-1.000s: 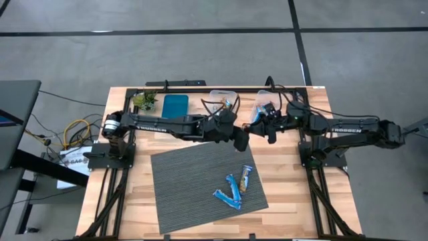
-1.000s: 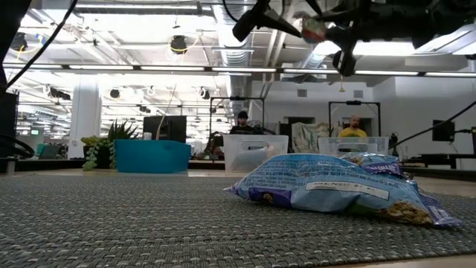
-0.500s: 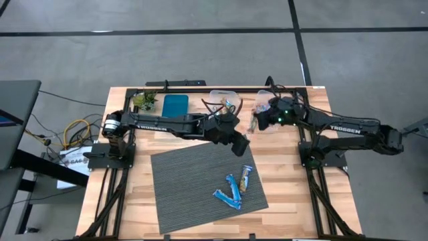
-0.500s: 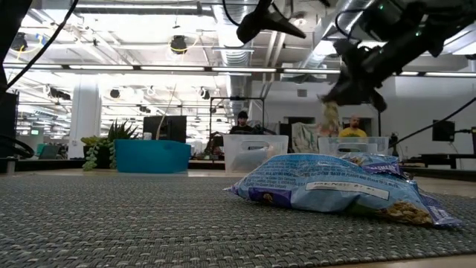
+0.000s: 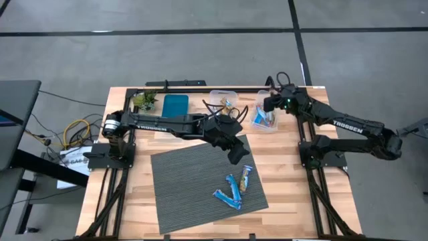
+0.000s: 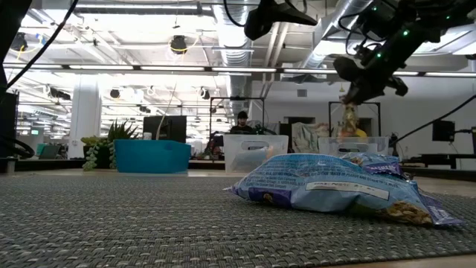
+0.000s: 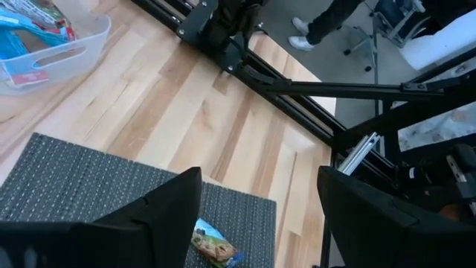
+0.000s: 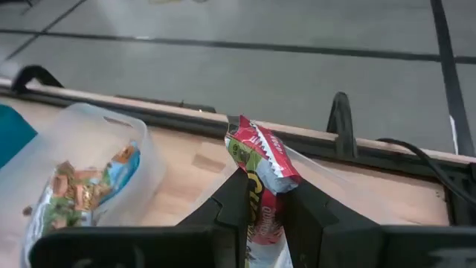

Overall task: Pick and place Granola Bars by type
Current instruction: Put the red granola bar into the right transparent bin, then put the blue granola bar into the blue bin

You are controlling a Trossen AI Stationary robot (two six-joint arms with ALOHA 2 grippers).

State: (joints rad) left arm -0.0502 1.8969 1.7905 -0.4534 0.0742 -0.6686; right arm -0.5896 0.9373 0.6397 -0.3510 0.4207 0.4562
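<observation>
The right gripper [image 8: 262, 195], fingers clamped on a red-wrapped granola bar [image 8: 260, 160], hung over the right-hand clear tub [image 5: 265, 120], which already held bars. The left gripper [image 5: 235, 151], fingers apart and empty, hovered above the grey mat [image 5: 190, 181], where three bars [image 5: 234, 187] remained unsorted.

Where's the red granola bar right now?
The red granola bar is pinched in the right gripper, hanging above the right clear tub at the table's back edge, right of the other tub.
</observation>
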